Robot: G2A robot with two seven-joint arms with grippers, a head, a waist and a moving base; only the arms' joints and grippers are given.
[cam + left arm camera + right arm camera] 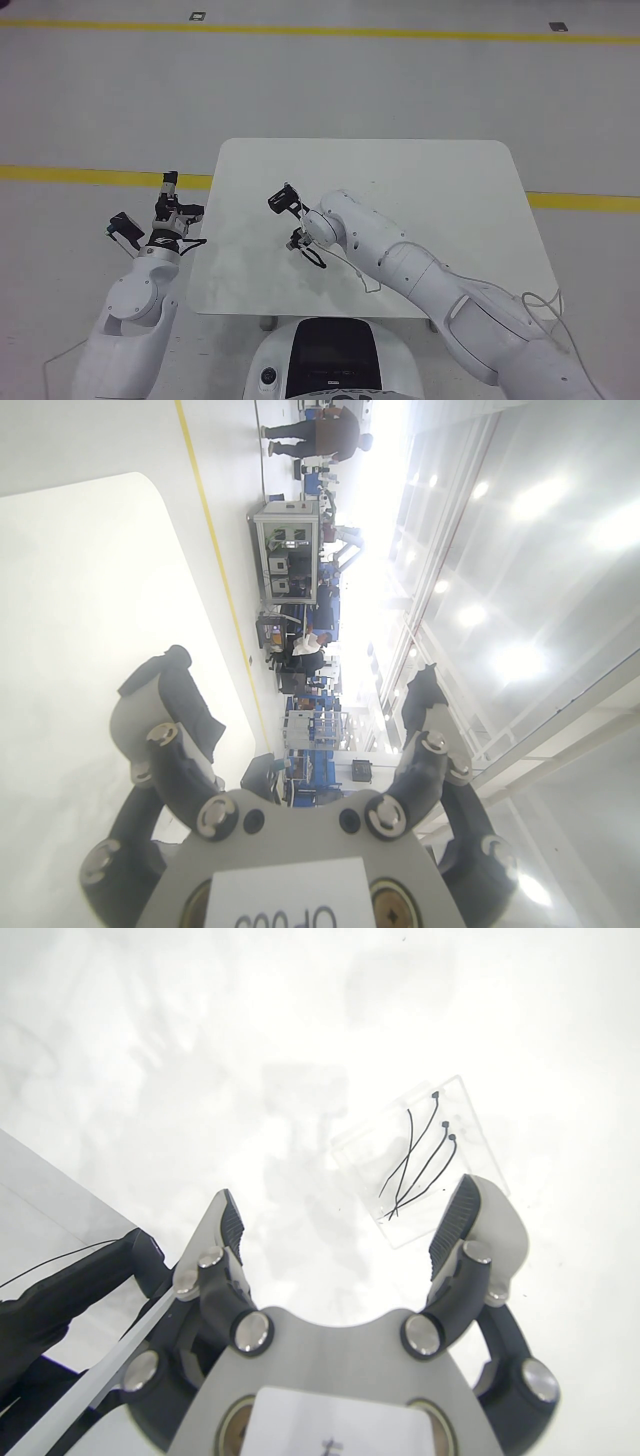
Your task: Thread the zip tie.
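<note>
Right jaws spread wide above zip ties (412,1146), left jaws spread, empty

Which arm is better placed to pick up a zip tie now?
Right. The right gripper, open, faces the zip ties in the clear tray; the left gripper points away, beside the table.

Looks like an industrial hall: yellow floor line (320,31) at 12 o'clock beyond the table (420,200), equipment rack (287,550).
</note>
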